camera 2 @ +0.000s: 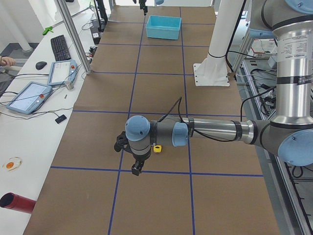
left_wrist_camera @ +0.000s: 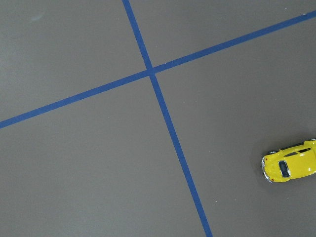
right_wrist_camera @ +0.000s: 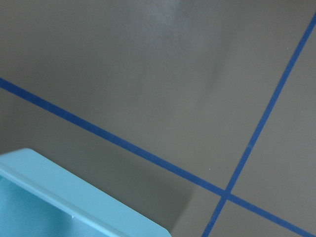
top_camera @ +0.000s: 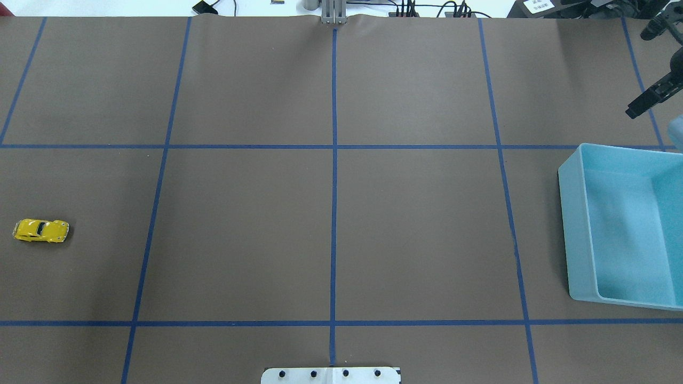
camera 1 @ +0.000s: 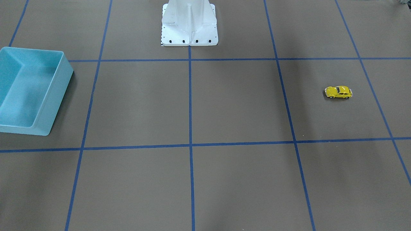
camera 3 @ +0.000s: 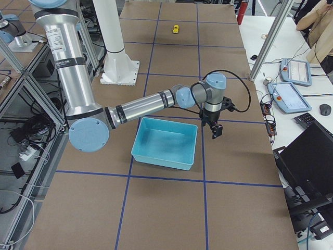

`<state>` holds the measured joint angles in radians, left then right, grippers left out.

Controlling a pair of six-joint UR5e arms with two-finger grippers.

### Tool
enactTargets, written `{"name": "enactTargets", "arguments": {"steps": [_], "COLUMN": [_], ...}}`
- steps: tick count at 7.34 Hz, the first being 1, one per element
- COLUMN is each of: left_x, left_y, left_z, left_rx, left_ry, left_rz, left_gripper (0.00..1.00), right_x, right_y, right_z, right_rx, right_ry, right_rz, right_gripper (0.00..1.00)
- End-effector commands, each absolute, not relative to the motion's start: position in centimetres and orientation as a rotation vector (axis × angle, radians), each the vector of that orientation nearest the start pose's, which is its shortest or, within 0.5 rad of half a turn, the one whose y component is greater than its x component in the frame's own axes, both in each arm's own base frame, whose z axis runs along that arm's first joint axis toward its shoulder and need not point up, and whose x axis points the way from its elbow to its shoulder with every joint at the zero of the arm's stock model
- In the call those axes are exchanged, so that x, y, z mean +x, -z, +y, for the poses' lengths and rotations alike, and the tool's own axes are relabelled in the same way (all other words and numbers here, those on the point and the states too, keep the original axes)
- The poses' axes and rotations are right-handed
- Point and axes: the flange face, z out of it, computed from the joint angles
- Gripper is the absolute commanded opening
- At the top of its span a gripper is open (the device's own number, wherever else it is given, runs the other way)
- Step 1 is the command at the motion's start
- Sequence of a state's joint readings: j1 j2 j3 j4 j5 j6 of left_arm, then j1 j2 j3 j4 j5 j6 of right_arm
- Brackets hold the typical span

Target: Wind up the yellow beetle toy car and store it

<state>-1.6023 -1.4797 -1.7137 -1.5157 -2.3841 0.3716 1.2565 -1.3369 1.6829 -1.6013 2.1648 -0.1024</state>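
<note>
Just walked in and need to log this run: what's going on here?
Nothing is being handled yet. The yellow beetle toy car sits untouched on the table on the robot's left side, with the left gripper hanging near it. The blue bin waits on the robot's right side, the right gripper beside it.

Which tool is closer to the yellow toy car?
The left tool, hovering near the yellow beetle toy car; the right tool is beside the blue bin.
</note>
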Motion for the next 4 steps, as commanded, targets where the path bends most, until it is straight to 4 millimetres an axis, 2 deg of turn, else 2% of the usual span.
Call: {"name": "enactTargets", "arguments": {"steps": [1,3,4], "left_x": [-7.5,-7.6,-7.6], "left_y": [-63.5,-63.7,-63.5], "left_z": [-45.0,-45.4,-45.6], "left_rx": [0.161,0.158,0.161], "left_ry": [-0.321,-0.320,-0.321], "left_rz": [0.802,0.801,0.801], "left_gripper": [1.00,1.00,1.00], "right_x": [-10.8,-8.2,-5.0], "right_y": [-48.5,-49.1,-54.5], "right_z": [-58.1,-58.3,-56.6], "right_rx": [0.244,0.228,0.138], "right_ry": [0.499,0.437,0.352], "right_rz": [-0.680,-0.691,-0.700], "right_gripper": [1.00,1.00,1.00]}}
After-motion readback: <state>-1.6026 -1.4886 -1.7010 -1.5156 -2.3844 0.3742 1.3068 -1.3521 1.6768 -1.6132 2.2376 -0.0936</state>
